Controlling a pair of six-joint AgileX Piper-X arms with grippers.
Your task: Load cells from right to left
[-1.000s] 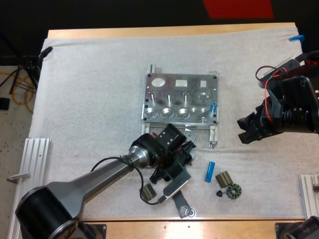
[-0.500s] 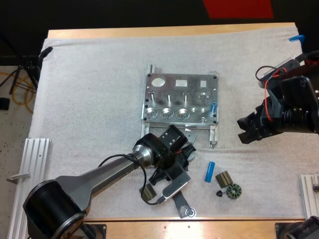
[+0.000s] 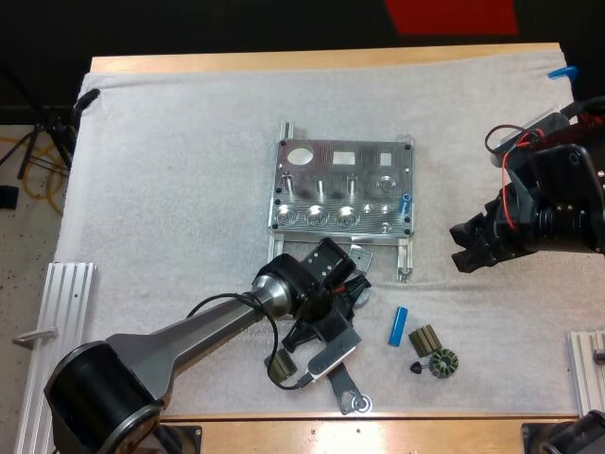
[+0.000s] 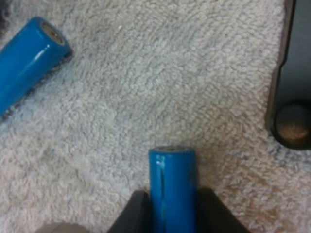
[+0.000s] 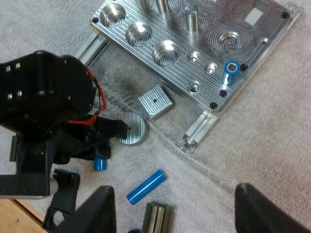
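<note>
The blue cell [image 4: 172, 187] is the one to watch; it's pinched from both sides between the dark fingers [image 4: 132, 218] of the left hand [image 3: 348, 288], so that hand is closed on it with the cell's end poking out over the white mat [image 3: 170, 189]; it sits low, just off the near edge of the metal fixture [image 3: 342, 186], beside a round metal disc [image 5: 132, 128] and a small square plate [image 5: 155, 101]; a loose cell [image 3: 399, 325] lies flat on the mat a bit further out, next to a couple of small dark parts [image 3: 425, 338]; one seated cell [image 3: 405, 202] stands in the fixture at its right end as the high view shows it, so I'd say slot one is done and we're on cell number two, grabbed but not yet carried over; next move, I reckon, is lift it clear of the disc, tip it upright and line it up with the next free socket left of the seated one, then push straight down; which hole that is exactly I can't tell from here; the right hand [image 3: 468, 248] hovers off to the fixture's right above the desk [image 3: 284, 61], fingers spread wide with nothing in them.
</note>
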